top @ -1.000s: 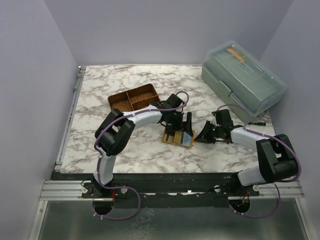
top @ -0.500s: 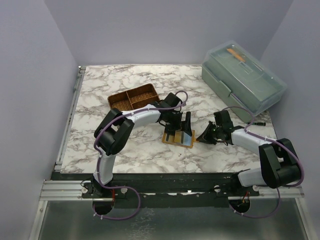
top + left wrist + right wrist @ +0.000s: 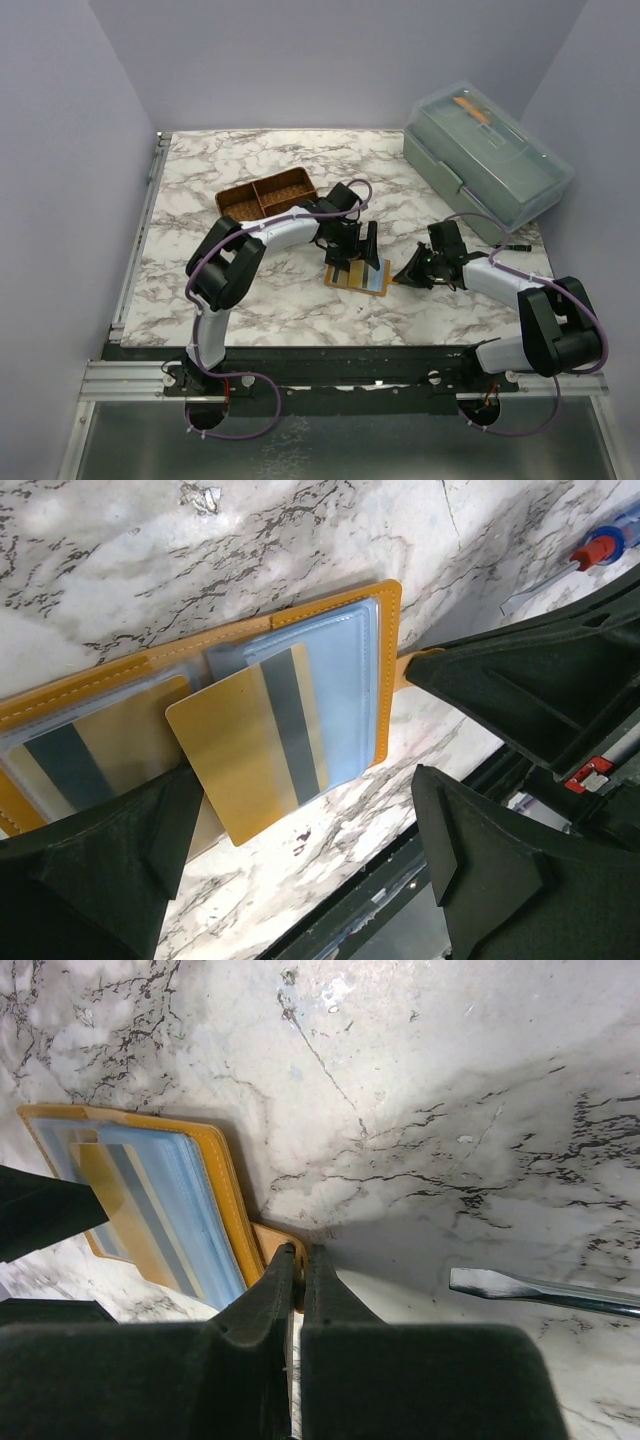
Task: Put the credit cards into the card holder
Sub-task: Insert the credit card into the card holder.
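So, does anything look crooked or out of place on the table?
Yes. The yellow card lies tilted on the open card holder, sticking out over its edge. A screwdriver also lies nearby, which this job does not need.

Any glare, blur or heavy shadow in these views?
Top view: sharp, evenly lit, soft shadows on the table. Left wrist: own fingers dark and soft-edged; gold card crisp. Right wrist: glare on the table, shadow beside the wallet.
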`<move>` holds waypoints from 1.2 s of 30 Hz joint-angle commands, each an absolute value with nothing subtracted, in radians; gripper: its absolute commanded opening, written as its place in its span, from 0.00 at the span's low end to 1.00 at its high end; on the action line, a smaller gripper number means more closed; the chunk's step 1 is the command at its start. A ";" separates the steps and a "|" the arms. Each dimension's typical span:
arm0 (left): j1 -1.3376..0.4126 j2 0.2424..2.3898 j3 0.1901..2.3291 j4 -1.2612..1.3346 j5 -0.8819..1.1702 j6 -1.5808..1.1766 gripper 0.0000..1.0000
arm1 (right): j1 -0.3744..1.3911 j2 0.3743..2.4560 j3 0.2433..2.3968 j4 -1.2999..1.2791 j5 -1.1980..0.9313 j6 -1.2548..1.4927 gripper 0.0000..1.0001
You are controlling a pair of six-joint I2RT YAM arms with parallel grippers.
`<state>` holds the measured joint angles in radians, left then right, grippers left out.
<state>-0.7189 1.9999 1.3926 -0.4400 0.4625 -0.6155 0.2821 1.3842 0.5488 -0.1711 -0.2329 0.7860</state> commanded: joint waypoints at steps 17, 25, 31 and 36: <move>-0.847 2.068 1.494 -0.461 0.379 -0.621 0.92 | 0.272 1.419 0.528 -0.198 -0.181 0.735 0.00; -0.837 2.002 1.490 -0.528 0.327 -0.549 0.99 | 0.271 1.402 0.535 -0.232 -0.140 0.721 0.00; -0.814 1.931 1.461 -0.614 0.307 -0.523 0.99 | 0.271 1.405 0.544 -0.233 -0.140 0.718 0.00; -0.814 1.904 1.442 -0.619 0.298 -0.537 0.93 | 0.271 1.403 0.543 -0.232 -0.143 0.716 0.00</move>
